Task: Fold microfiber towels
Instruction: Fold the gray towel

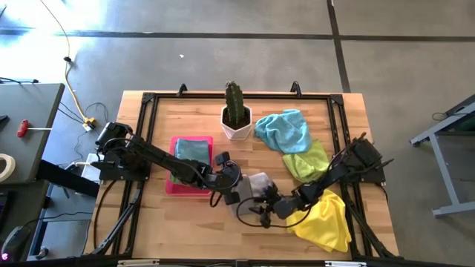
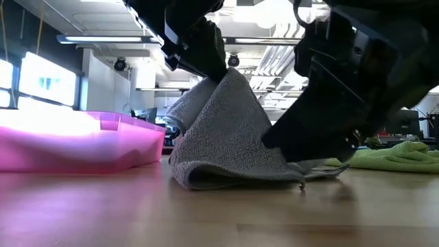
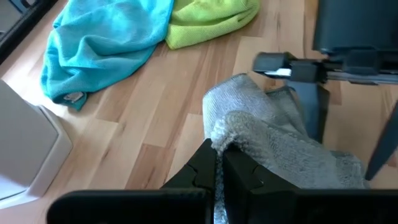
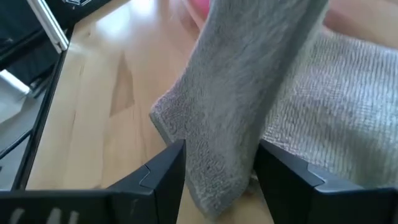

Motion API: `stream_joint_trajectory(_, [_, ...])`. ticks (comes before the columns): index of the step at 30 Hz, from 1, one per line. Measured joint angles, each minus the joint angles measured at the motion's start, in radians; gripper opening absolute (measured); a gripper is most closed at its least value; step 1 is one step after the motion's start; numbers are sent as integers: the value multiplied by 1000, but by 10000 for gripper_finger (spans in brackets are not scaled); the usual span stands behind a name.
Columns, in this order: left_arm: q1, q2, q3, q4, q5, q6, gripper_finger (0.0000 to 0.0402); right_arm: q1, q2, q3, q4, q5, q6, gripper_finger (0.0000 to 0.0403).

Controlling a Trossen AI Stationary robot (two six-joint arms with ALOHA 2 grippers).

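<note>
From table height, the soft grey microfiber towel (image 2: 226,144) rose in a peak off the wooden counter (image 2: 219,213), its lower fold lying flat on the wood — a tent shape the overhead camera did not reveal, showing only a small grey patch (image 1: 260,185) between the two arms near the front edge. The left gripper (image 3: 217,163) had its fingers pressed together on a bunched edge of that grey towel, lifting it. The right gripper (image 4: 214,171) had its fingers (image 4: 161,174) partly open, one on each side of a hanging flap of the same towel; whether they touched the cloth could not be told.

Just beside the towel sat the rigid pink rectangular tray (image 1: 175,185), with a folded teal-grey cloth (image 1: 191,150) inside it — seen only from above. Under the right arm lay a crumpled yellow towel (image 1: 326,219). Farther back were a lime green towel (image 1: 308,159) and a light blue towel (image 1: 286,130), touching each other, and beside the blue one a cactus in a white pot (image 1: 236,119).
</note>
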Motion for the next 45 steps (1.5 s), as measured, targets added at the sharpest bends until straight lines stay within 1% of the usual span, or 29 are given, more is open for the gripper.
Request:
stream_joint_trajectory(4, [0, 0, 0, 3, -20, 0, 3, 25, 26, 0, 33, 57, 14, 181])
stream_joint_trajectory(7, [0, 0, 0, 5, -24, 0, 3, 39, 48, 0, 62, 114, 16, 169])
stream_joint_trajectory(11, [0, 0, 0, 3, -39, 1, 3, 44, 71, 0, 80, 131, 25, 125])
stream_joint_trajectory(17, [0, 0, 0, 2, -49, 8, 3, 50, 80, 0, 83, 137, 55, 24])
stream_joint_trajectory(18, [0, 0, 0, 2, -52, 8, 3, 53, 80, 0, 85, 137, 53, 12])
stream_joint_trajectory(19, [-1, 0, 0, 2, -54, 8, 3, 55, 81, -1, 95, 134, 46, 7])
stream_joint_trajectory(22, [-4, 0, 0, -13, -41, 8, 3, 65, 79, -1, 127, 117, 49, 12])
stream_joint_trajectory(24, [-10, 0, 0, -28, -17, 8, 3, 69, 60, -2, 114, 96, 50, 5])
stream_joint_trajectory(27, [-23, -3, 0, -47, 34, 8, 3, 75, -2, -2, 70, 65, 32, 3])
stream_joint_trajectory(29, [-30, -19, -1, -66, 93, 8, 3, 79, -57, -2, 1, 61, 18, 2])
stream_joint_trajectory(31, [-33, -28, 2, -54, 193, 6, 3, 82, -123, -2, -94, 52, 6, 1])
stream_joint_trajectory(33, [-34, -52, -2, -84, 311, 0, 3, 82, -193, -2, -191, 34, 11, 1])
stream_joint_trajectory(35, [-34, -69, 1, -72, 432, 0, 3, 81, -266, -2, -309, 23, 14, 1])
stream_joint_trajectory(37, [-34, -83, 1, -79, 511, -9, 3, 79, -329, -2, -380, 24, 14, 1])
stream_joint_trajectory(38, [-34, -83, 1, -62, 532, -15, 3, 80, -366, -2, -426, 24, 9, 1])
stream_joint_trajectory(41, [-37, -80, 0, -60, 538, -27, 3, 73, -445, 9, -515, 22, -6, 1])
stream_joint_trajectory(43, [-44, -55, 3, -36, 534, -27, 3, 75, -488, 16, -593, 20, -26, 0])
stream_joint_trajectory(45, [-55, -30, -3, -50, 506, -28, 3, 75, -505, 32, -631, 9, -37, 0])
